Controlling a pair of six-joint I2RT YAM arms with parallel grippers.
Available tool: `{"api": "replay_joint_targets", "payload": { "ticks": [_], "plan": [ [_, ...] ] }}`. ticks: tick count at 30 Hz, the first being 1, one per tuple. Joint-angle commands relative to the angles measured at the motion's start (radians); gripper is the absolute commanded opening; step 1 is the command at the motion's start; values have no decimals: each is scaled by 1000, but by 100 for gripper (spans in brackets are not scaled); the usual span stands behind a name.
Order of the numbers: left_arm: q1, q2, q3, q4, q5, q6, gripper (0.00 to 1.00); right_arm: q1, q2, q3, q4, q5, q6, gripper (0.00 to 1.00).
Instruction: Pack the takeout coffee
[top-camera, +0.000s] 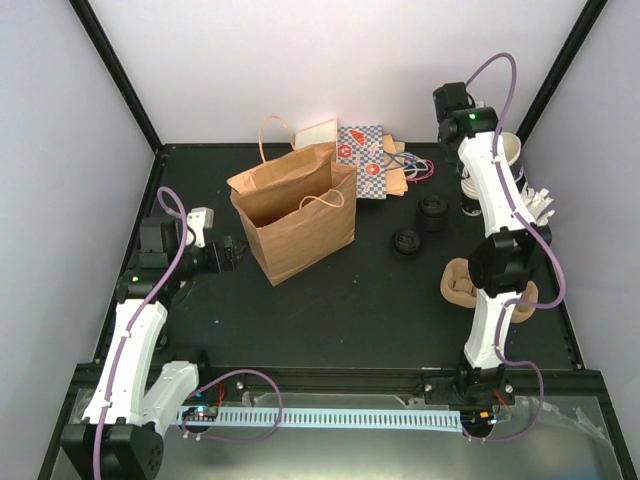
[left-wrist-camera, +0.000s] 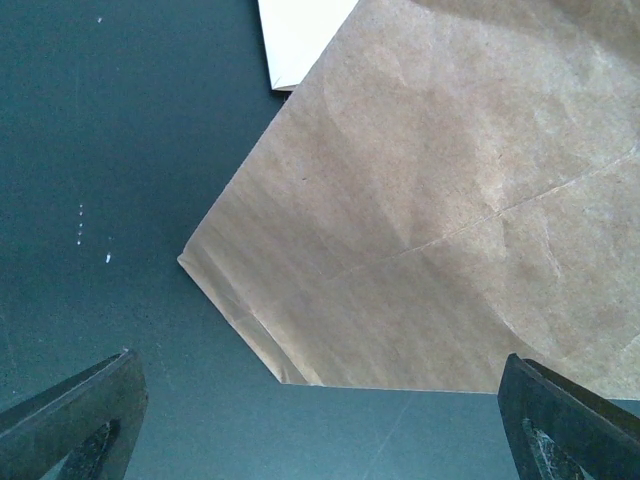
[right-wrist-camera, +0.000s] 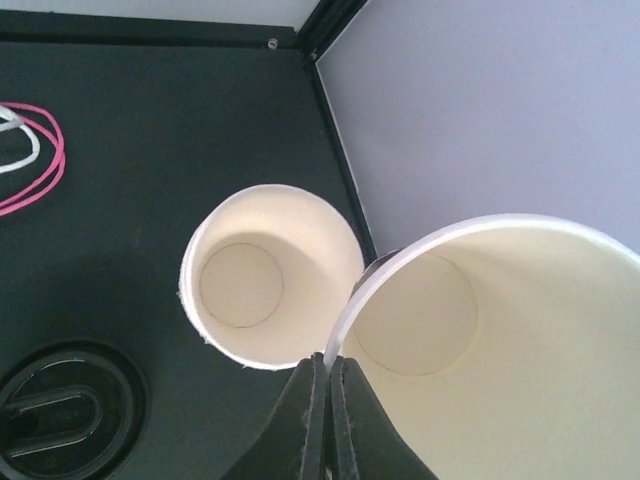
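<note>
The right gripper (right-wrist-camera: 328, 372) is squeezed shut. Its two fingers pinch the thin rim of a cream paper cup (right-wrist-camera: 520, 330). The cup is right at the fingertips, with one finger inside the rim and one outside. Its top is open, so you can see down to the round bottom.

This is at the far right corner of the dark surface (right-wrist-camera: 150, 110), close to the gray wall (right-wrist-camera: 500, 100). A second cup (right-wrist-camera: 265, 280) stands just beside the held one. It is open too. I cannot tell if the two cups touch, or if the held cup is up off the surface.

A round black lid (right-wrist-camera: 65, 410) lies flat near the second cup, on the side away from the wall. Some pink and white strings (right-wrist-camera: 35, 160) lie farther off.

The left gripper (left-wrist-camera: 318, 390) is far from the cups, on the other side of the surface. Its fingers are spread wide and hold nothing. It points at the side of a brown paper bag (top-camera: 300, 230). The bag stands up in the middle of the surface with its mouth open.

From above, two black lids (top-camera: 420, 228) in all sit between the bag and the right arm. A brown cup tray (top-camera: 458, 285) lies near that arm. Small patterned bags (top-camera: 365, 160) lie behind the brown bag.
</note>
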Motion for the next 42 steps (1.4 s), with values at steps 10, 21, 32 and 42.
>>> {"api": "replay_joint_targets", "payload": {
  "ticks": [10,21,32,42],
  "plan": [
    [-8,-11,4,5,-8,11,99,-6,-16,23,-6,0,-20,1],
    [-8,-14,4,3,-7,11,99,-6,-60,26,-29,17,-15,1],
    [-8,-13,3,6,0,12,99,4,-154,7,-87,-142,6,1],
    [-8,-16,4,6,2,13,99,281,-301,-65,-177,-253,41,1]
  ]
}}
